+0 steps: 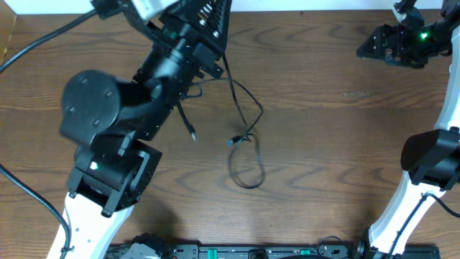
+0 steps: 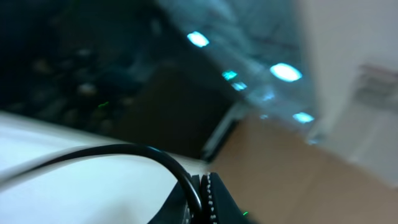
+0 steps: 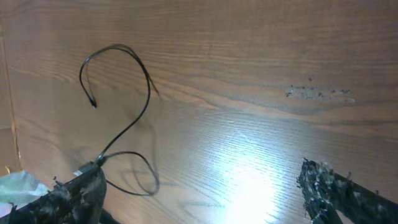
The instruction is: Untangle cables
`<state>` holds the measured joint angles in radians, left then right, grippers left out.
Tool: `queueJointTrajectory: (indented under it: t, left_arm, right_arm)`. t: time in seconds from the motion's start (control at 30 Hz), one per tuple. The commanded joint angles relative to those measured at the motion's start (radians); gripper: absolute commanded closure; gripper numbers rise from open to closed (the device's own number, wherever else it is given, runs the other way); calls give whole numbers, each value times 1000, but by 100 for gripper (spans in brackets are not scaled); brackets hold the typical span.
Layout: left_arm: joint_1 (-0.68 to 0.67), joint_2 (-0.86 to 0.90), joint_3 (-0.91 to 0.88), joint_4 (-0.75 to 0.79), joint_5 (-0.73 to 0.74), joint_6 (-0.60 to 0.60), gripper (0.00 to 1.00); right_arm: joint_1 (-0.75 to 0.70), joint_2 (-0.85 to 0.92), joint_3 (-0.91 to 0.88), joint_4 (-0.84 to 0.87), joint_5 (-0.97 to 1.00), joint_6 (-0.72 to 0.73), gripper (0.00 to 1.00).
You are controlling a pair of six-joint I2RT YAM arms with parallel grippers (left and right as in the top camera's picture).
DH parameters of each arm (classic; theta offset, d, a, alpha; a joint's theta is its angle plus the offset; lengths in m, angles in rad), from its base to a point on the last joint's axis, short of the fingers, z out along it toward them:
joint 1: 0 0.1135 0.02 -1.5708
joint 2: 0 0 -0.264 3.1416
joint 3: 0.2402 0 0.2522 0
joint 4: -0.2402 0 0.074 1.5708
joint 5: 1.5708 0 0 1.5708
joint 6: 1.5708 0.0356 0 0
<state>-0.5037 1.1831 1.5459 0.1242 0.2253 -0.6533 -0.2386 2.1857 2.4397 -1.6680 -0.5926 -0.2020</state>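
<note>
At the far left of the counter (image 1: 323, 144), the left arm (image 1: 108, 115) reaches up and across toward the back edge. Its left tool (image 2: 206, 186) has its jaws pressed together, apparently on a black strand of the cables (image 1: 237, 140). The wrist view there is blurred and aimed away from the counter. From that grip the cord trails down to a small knot (image 1: 236, 141) near mid-counter, with a loop dangling below it.

The main hazard looks to be the pull itself. Drawing the held strand further up or back could cinch the knot tighter rather than free it, or drag the whole coil along. A loose plug end (image 1: 192, 135) lies just beside the left forearm, where a sweep of the arm could snag it.

The back edge is close behind the left tool, leaving little travel that way. To the right of the cables the wood is bare and open well toward the far corner. There the right tool (image 1: 392, 44) hangs with its fingers spread wide and nothing between them. Its own camera looks back along the counter at the cord.
</note>
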Motion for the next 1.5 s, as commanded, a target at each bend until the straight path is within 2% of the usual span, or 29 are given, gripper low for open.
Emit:
queueJointTrajectory:
  t: [0.0, 0.07, 0.1, 0.13, 0.17, 0.3, 0.4, 0.47, 0.63, 0.77, 0.87, 1.0, 1.2, 1.47]
  left_arm:
    - [5, -16, 11, 57, 118, -133, 93]
    - [5, -16, 11, 27, 175, -142, 92]
    - [5, -14, 11, -57, 197, -142, 93]
    - [5, -14, 11, -80, 197, -141, 92]
    - [6, -5, 11, -183, 184, -106, 93]
    - [64, 32, 11, -304, 183, -75, 93]
    - [118, 61, 11, -311, 224, -81, 93]
    - [145, 79, 11, -311, 228, -86, 93]
    - [168, 122, 10, -311, 228, -169, 93]
    - [168, 149, 10, -311, 228, -189, 93]
    - [168, 162, 10, -311, 227, -270, 92]
    - [168, 161, 10, -309, 227, -330, 93]
    - [168, 161, 10, -306, 227, -334, 93]
    - [168, 156, 10, -279, 227, -478, 92]
  right_arm:
    - [23, 10, -2, -4, -28, -24, 4]
    - [29, 10, -2, -3, -28, -24, 4]
    - [34, 10, -2, -4, -28, -24, 4]
    - [35, 10, -2, -5, -27, -24, 4]
    - [41, 10, -2, -6, -27, -24, 5]
    - [76, 10, -2, -15, -29, -23, 10]
    - [115, 10, -2, -21, -48, -39, 15]
    - [142, 10, -2, -31, -113, -128, 18]
    - [224, -8, -2, -31, -286, -282, 17]
    - [289, -23, -2, -30, -454, -369, 16]
    - [331, -29, -2, -29, -554, -419, 14]
    - [388, -42, -1, -6, -578, -459, 15]
    - [458, -93, -1, 45, -566, -495, 16]
    - [504, -150, -1, 91, -605, -495, 16]
